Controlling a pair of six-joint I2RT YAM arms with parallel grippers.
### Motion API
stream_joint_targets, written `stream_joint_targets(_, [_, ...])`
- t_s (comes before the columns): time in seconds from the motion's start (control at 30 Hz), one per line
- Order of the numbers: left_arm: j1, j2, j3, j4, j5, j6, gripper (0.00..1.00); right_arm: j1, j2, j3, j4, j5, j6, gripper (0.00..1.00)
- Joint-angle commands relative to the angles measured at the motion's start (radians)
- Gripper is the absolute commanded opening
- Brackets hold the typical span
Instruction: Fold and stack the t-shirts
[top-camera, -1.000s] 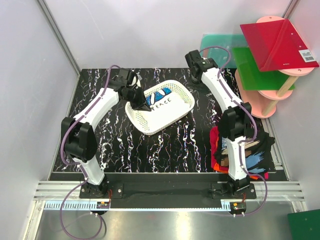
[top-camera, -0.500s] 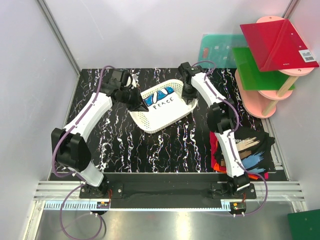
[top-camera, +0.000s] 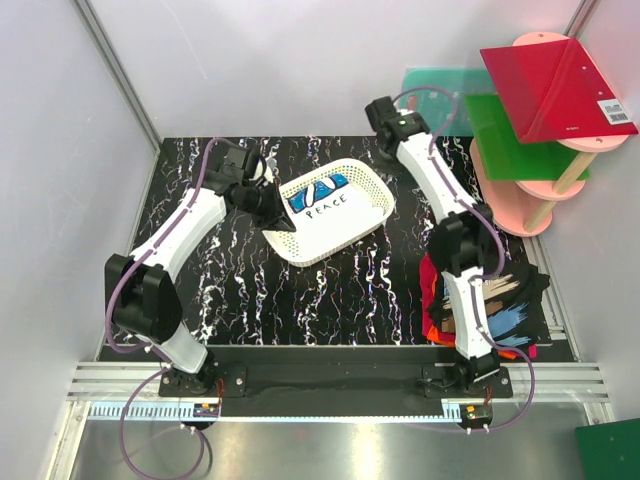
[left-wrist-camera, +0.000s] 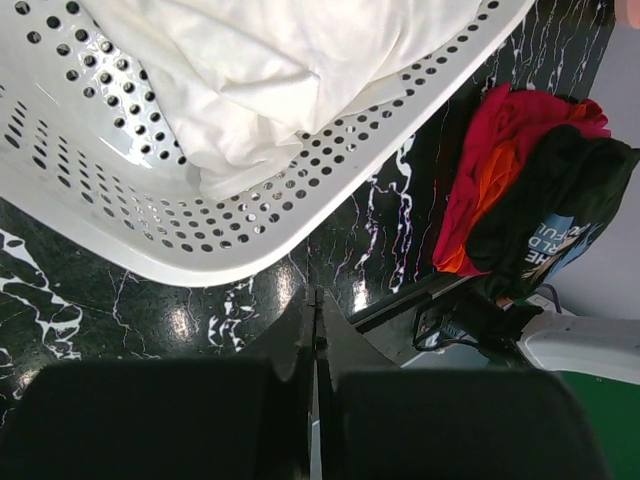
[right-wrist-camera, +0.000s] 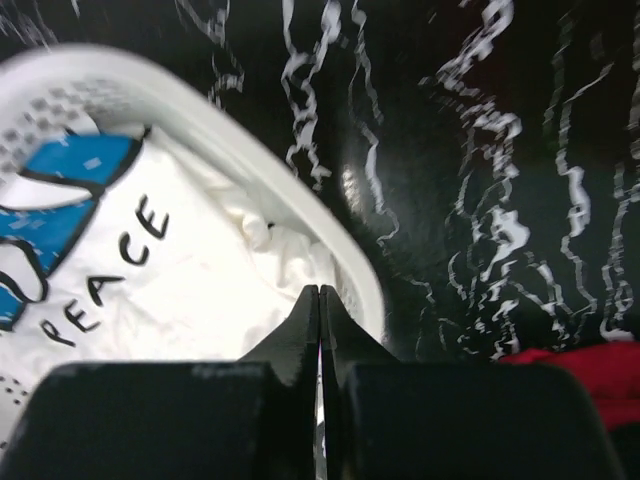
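Observation:
A white t-shirt (top-camera: 325, 198) with a blue print and the word PEACE lies bunched in the white lattice basket (top-camera: 372, 218) at the table's middle back. It also shows as the white t-shirt (left-wrist-camera: 270, 70) in the left wrist view and the white t-shirt (right-wrist-camera: 130, 270) in the right wrist view. A pile of black, red and orange t-shirts (top-camera: 510, 300) sits at the front right, partly behind the right arm; the same pile (left-wrist-camera: 530, 190) shows in the left wrist view. My left gripper (top-camera: 272, 212) (left-wrist-camera: 314, 295) is shut and empty at the basket's left rim. Above the basket's right rim, my right gripper (top-camera: 383, 125) (right-wrist-camera: 319, 290) is shut and empty.
A pink shelf rack (top-camera: 545, 190) with a red board (top-camera: 555, 85) and a green board (top-camera: 510, 135) stands at the back right. A teal board (top-camera: 435, 85) leans on the back wall. Grey walls close in the left and back sides.
The right gripper dipped to the basket's right rim, then drew back up toward the rear. The left gripper stayed at the left rim. The basket slid slightly right.

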Motion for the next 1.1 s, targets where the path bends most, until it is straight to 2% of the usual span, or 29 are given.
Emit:
stream_joint_targets(0.0, [0.003,-0.009,-0.021,0.008,0.026,0.025,0.0,-0.07,-0.091,-0.051,0.053,0.158,0.021,0.0])
stream_joint_targets(0.2, [0.003,-0.018,-0.038,0.002,0.021,0.035,0.0,-0.132,0.029,-0.143,0.024,0.104,0.035,0.0])
stream_joint_targets(0.33, [0.003,-0.022,-0.029,-0.002,0.015,0.035,0.0,-0.13,0.109,-0.11,-0.018,-0.055,0.021,0.0])
stream_joint_targets(0.43, [0.003,-0.021,-0.023,-0.002,0.013,0.033,0.0,-0.098,0.145,-0.032,-0.013,-0.144,0.004,0.0])
stream_joint_targets(0.6, [0.001,0.001,-0.02,-0.002,0.038,0.042,0.0,0.065,0.235,0.212,-0.019,-0.25,-0.051,0.0])
stream_joint_targets(0.7, [-0.002,0.004,-0.011,-0.004,0.046,0.047,0.0,0.111,0.236,0.243,-0.022,-0.281,-0.03,0.0])
stream_joint_targets(0.77, [-0.005,0.005,0.001,-0.004,0.047,0.048,0.0,0.115,0.216,0.193,-0.016,-0.283,-0.002,0.0])
stream_joint_targets(0.9, [-0.025,0.019,0.021,0.001,0.053,0.052,0.0,0.115,0.11,0.09,0.01,-0.188,-0.02,0.0])
stream_joint_targets(1.07, [-0.085,0.16,0.136,0.025,0.15,0.05,0.0,0.109,0.01,0.028,0.011,-0.054,-0.062,0.0])
